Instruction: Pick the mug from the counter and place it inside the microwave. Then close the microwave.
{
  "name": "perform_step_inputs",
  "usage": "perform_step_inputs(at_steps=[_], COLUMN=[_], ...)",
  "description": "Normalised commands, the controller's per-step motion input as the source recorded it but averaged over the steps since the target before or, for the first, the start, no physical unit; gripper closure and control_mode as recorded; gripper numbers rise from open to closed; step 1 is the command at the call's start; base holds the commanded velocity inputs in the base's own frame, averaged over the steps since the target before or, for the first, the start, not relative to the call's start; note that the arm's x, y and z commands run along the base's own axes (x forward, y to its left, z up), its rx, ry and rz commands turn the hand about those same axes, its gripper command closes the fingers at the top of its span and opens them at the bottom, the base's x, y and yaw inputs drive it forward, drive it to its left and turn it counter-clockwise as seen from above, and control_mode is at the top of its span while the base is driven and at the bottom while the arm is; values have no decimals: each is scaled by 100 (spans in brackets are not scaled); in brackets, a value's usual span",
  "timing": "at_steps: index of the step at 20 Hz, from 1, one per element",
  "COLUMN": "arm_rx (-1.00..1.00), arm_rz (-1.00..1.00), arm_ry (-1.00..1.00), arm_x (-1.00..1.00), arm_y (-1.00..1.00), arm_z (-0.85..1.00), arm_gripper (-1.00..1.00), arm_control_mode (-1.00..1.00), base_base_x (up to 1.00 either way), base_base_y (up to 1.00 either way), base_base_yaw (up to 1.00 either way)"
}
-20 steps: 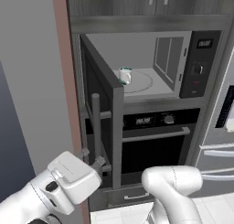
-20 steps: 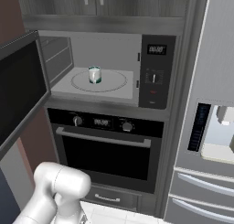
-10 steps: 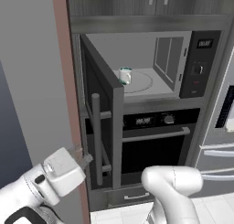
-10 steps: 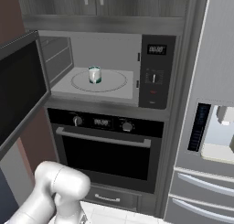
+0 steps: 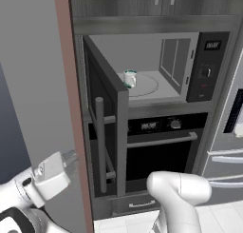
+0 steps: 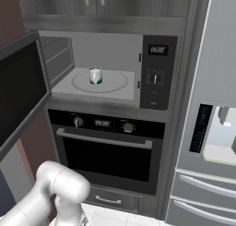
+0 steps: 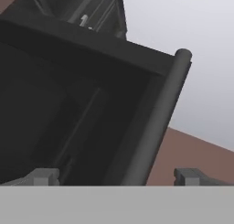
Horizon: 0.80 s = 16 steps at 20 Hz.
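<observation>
At far left in the left base view, the end effector (image 5: 71,157) sits low beside the reddish-brown wall panel (image 5: 71,108), its fingers spread wide with nothing between them. In the hand view the dark grey microwave door's vertical bar handle (image 7: 155,122) rises between the fingertips (image 7: 45,175). Rightward, the door (image 5: 107,132) stands open. The small pale grey-white mug with a teal base (image 6: 95,75) stands upright on the round turntable (image 6: 113,84) inside the built-in dark grey microwave (image 6: 156,73).
</observation>
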Motion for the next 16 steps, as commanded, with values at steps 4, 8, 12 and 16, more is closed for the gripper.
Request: perform_step_inputs(at_steps=[4, 8, 12, 16], arm_rx=[0, 3, 1, 0], arm_rz=[-3, 0, 4, 7], arm_ry=[-1, -6, 0, 5], arm_x=[-11, -20, 0, 8], arm_y=[1, -23, -37, -31], arm_z=[0, 0, 0, 0], arm_gripper=[-100, -100, -100, -100], arm_control_mode=[-100, -100, -100, -100], base_base_x=[0, 0, 0, 0], base_base_y=[0, 0, 0, 0], base_base_yaw=[0, 0, 0, 0])
